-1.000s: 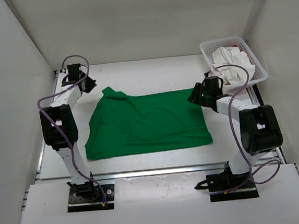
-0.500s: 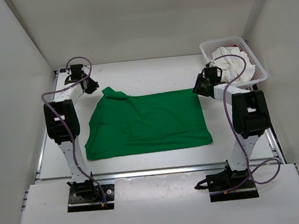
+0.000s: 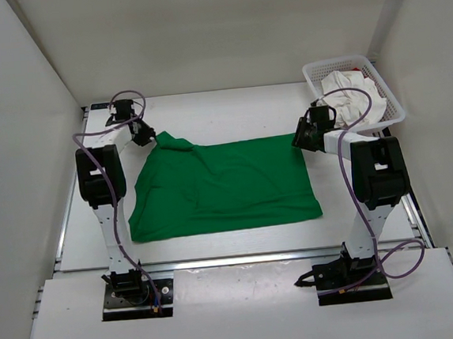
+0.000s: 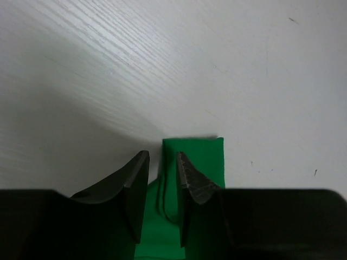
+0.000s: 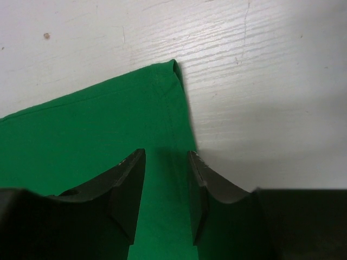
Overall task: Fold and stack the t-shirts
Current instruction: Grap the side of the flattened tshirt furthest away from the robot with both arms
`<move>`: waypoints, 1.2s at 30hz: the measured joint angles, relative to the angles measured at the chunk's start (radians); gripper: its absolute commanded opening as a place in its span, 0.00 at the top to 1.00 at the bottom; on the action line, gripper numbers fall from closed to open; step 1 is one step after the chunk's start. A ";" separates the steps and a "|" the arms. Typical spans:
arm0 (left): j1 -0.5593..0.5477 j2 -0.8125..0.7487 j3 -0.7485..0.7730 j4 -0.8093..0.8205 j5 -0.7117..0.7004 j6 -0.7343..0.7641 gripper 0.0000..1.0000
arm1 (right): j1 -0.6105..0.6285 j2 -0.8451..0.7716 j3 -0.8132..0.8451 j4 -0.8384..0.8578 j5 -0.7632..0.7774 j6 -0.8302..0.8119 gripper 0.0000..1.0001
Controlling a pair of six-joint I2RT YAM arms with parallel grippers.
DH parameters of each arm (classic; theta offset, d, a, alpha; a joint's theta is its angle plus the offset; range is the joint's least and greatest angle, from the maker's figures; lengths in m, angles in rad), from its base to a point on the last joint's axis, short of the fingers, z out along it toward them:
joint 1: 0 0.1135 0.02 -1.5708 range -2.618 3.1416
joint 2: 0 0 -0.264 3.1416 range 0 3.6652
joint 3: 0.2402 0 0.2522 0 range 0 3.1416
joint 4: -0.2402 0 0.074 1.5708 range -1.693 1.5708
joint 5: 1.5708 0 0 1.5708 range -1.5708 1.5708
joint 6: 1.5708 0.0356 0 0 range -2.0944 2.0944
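1. In the top view, you see the green t-shirt (image 3: 224, 185) lying spread out on the white table (image 3: 205, 108), in the middle between your two arms.
2. Its long side runs from left to right. Most of it is flat, but the far left corner is bunched up into a bump. You cannot tell which end is the neck.
3. Your left gripper (image 3: 146, 137) is at that bunched far left corner. Your right gripper (image 3: 299, 141) is at the far right corner. The fingers look too small here to tell how they stand.
4. A white mesh basket (image 3: 313, 71) stands at the far right of the table, near the right arm and apart from the green t-shirt. A white t-shirt (image 3: 351, 99) is heaped inside it. The right arm's purple cable loops in front of the basket.
5. In the left wrist view, the left gripper (image 4: 161, 157) has its two fingers a little apart, let go, with a thin gap between them. A narrow end of the green t-shirt (image 4: 203, 157) lies under them and pokes out past the tips onto the bare table (image 4: 162, 65).
6. In the right wrist view, the right gripper (image 5: 166, 154) also has its fingers apart, gripping nothing. The green t-shirt (image 5: 81, 135) lies flat below them. Its corner points away from you, and its right edge runs just beside the right finger. Bare table (image 5: 244, 81) is past that edge.
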 measured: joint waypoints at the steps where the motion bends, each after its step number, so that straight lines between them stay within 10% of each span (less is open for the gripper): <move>1: -0.002 0.003 0.006 0.000 0.000 0.000 0.61 | 0.000 0.000 -0.002 0.000 -0.002 0.000 0.66; 16: -0.044 0.050 0.083 -0.045 -0.056 0.038 0.70 | 0.000 0.000 -0.017 0.026 -0.022 0.008 0.65; 26: -0.072 0.058 0.100 -0.066 -0.102 0.053 1.00 | -0.018 0.000 -0.021 0.034 -0.037 0.008 0.65; 36: -0.068 0.048 0.085 -0.056 -0.111 0.054 1.00 | -0.027 0.067 0.082 -0.010 0.003 0.003 0.63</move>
